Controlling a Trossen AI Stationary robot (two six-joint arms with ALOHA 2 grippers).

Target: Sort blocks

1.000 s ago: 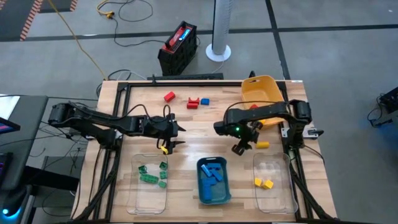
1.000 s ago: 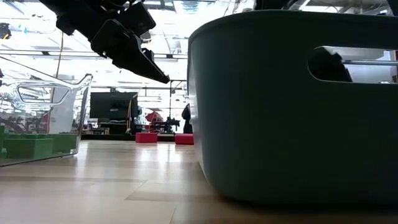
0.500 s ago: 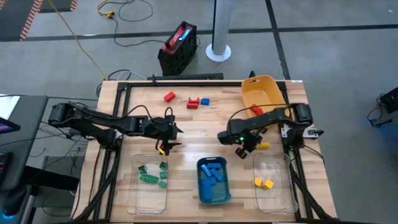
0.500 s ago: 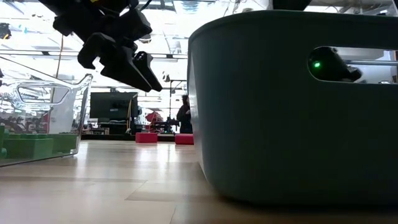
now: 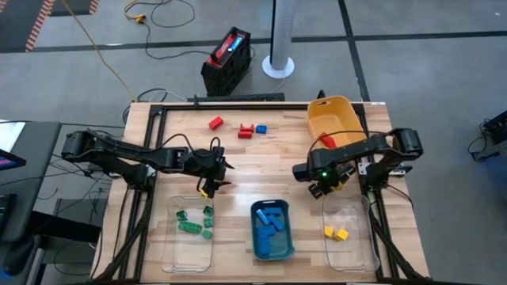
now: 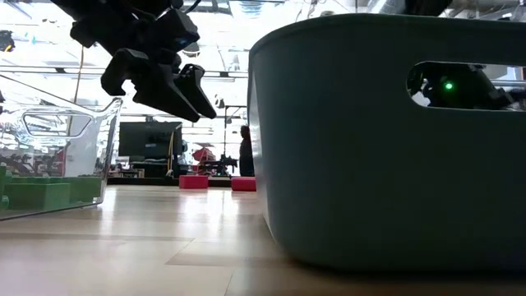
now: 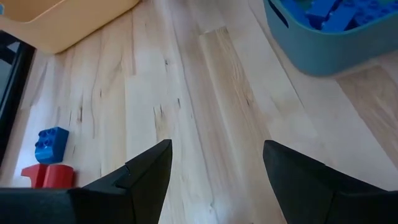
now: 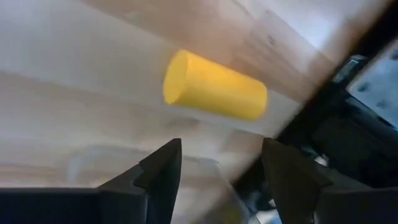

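A yellow cylinder block [image 8: 214, 93] lies on its side on the wood, just beyond my right gripper's [image 8: 221, 155] open fingertips. In the high view this gripper [image 5: 327, 184] hovers beside that block [image 5: 336, 184], near the right clear bin's far rim. My left gripper [image 5: 212, 180] is open and hangs above bare wood beyond the left clear bin; the low view shows it raised [image 6: 164, 86]. Three red blocks [image 5: 215, 123] [image 5: 245, 131] and a blue block [image 5: 261, 128] lie near the far edge. Another red block [image 5: 327, 141] sits in the yellow bin.
The yellow bin [image 5: 337, 119] stands at the far right. Along the near edge are a clear bin with green blocks [image 5: 194, 222], a teal bin [image 5: 272, 229] with blue blocks, and a clear bin holding yellow blocks [image 5: 337, 233]. The teal bin [image 6: 386, 140] fills the low view.
My right gripper has moved toward the table's right edge, closer to the yellow block beside the right clear bin. The blocks have stayed where they were.
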